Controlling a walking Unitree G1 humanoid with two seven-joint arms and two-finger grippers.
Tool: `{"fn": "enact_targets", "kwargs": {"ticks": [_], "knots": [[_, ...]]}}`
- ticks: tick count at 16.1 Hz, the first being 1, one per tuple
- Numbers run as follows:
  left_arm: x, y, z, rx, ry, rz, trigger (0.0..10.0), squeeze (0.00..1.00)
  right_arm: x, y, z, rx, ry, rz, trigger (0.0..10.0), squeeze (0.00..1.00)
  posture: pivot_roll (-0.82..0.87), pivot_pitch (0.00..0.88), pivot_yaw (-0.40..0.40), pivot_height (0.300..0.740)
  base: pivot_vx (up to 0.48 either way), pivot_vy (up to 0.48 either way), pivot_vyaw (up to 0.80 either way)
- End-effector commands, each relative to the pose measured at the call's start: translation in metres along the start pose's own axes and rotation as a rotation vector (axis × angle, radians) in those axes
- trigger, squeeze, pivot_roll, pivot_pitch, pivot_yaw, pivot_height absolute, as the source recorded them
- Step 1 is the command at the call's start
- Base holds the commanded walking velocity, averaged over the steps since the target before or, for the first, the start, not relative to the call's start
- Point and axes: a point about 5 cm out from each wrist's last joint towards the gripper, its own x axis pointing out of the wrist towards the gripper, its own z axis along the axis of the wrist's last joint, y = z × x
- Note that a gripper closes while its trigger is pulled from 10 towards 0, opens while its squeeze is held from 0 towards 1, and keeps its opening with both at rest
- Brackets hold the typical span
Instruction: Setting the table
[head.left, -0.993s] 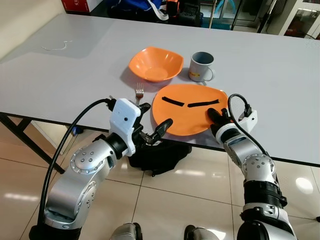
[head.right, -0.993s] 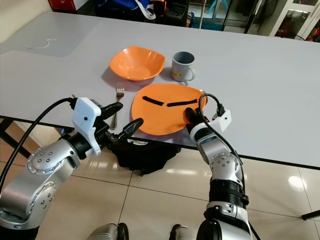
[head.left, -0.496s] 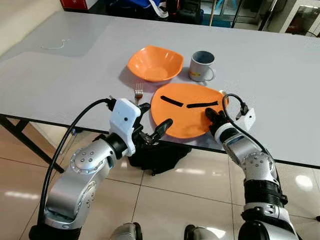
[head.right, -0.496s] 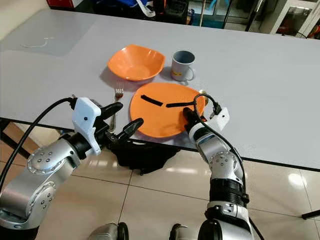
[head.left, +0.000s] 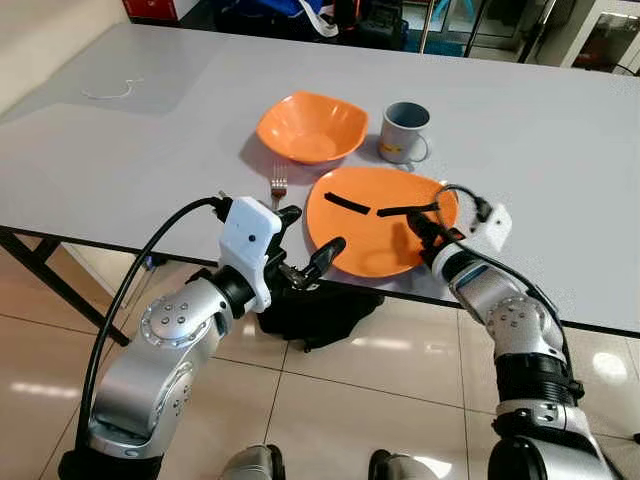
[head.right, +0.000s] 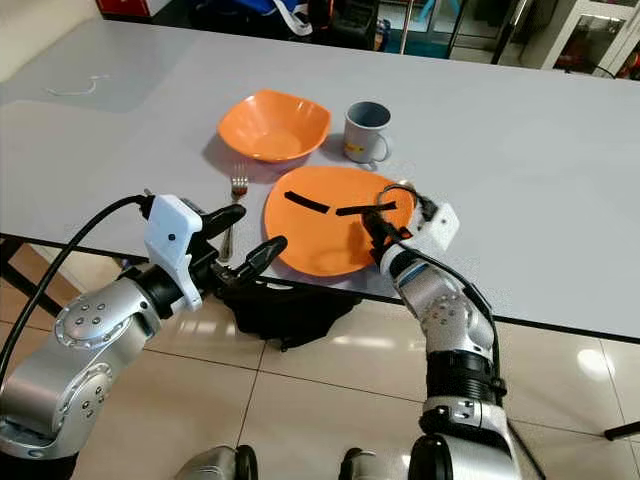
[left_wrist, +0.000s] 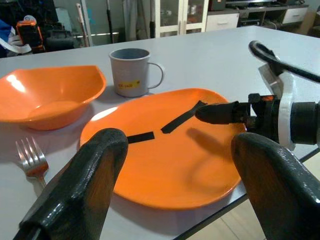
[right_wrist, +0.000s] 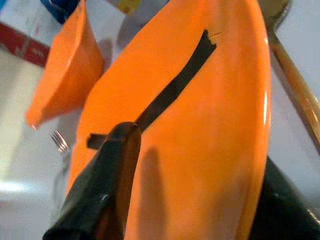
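a grey worktop (head.left: 150, 150) seen from above, with a place setting near its front edge. an orange plate (head.left: 365, 235) with two black strips across it lies at the edge. behind it sit an orange bowl (head.left: 311, 127) and a grey mug (head.left: 404, 132). a fork (head.left: 278, 185) lies just left of the plate, and a gold-coloured spoon (right_wrist: 295, 87) lies along the plate's right rim.

the right pincer (head.left: 420, 222) is open around the plate's right rim: one black finger hovers over the plate and the other passes under the edge. over the last second this arm has turned and reached further in over the plate, and the plate now sits a little further onto the worktop, less of it overhanging the front edge. judging by this, the plate is being nudged into its final spot between fork and spoon, and the setting looks close to finished.

the left pincer (head.left: 308, 248) hovers off the worktop's front edge, just left of the plate, its fingers spread wide and holding nothing, unchanged from a second ago.
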Motion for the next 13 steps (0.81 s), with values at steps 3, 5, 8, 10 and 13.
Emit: {"fn": "enact_targets", "kwargs": {"ticks": [3, 5, 8, 10, 13], "knots": [[0.000, -0.004, 0.004, 0.011, -0.008, -0.016, 10.0, 0.00, 0.005, 0.007, -0.001, -0.115, 0.019, 0.004, 10.0, 0.00, 0.07, 0.114, -0.001, 0.740, 0.000, 0.000, 0.00], [0.001, -0.004, 0.004, 0.012, -0.009, -0.016, 10.0, 0.00, 0.007, 0.007, 0.000, -0.157, 0.007, -0.007, 10.0, 0.00, 0.07, 0.112, -0.002, 0.740, 0.000, 0.000, 0.00], [0.001, -0.003, 0.004, 0.012, -0.010, -0.013, 10.0, 0.00, 0.008, 0.015, 0.004, -0.292, -0.034, 0.037, 10.0, 0.00, 0.07, 0.109, -0.002, 0.740, 0.000, 0.000, 0.00], [0.001, -0.004, 0.004, 0.011, -0.011, -0.013, 10.0, 0.00, 0.009, 0.013, -0.001, -0.386, -0.022, 0.020, 10.0, 0.00, 0.07, 0.107, -0.005, 0.740, 0.000, 0.000, 0.00], [0.001, -0.003, 0.004, 0.011, -0.012, -0.012, 10.0, 0.00, 0.011, 0.001, -0.004, -0.422, 0.007, -0.042, 10.0, 0.00, 0.07, 0.105, -0.006, 0.740, 0.000, 0.000, 0.00]]}}
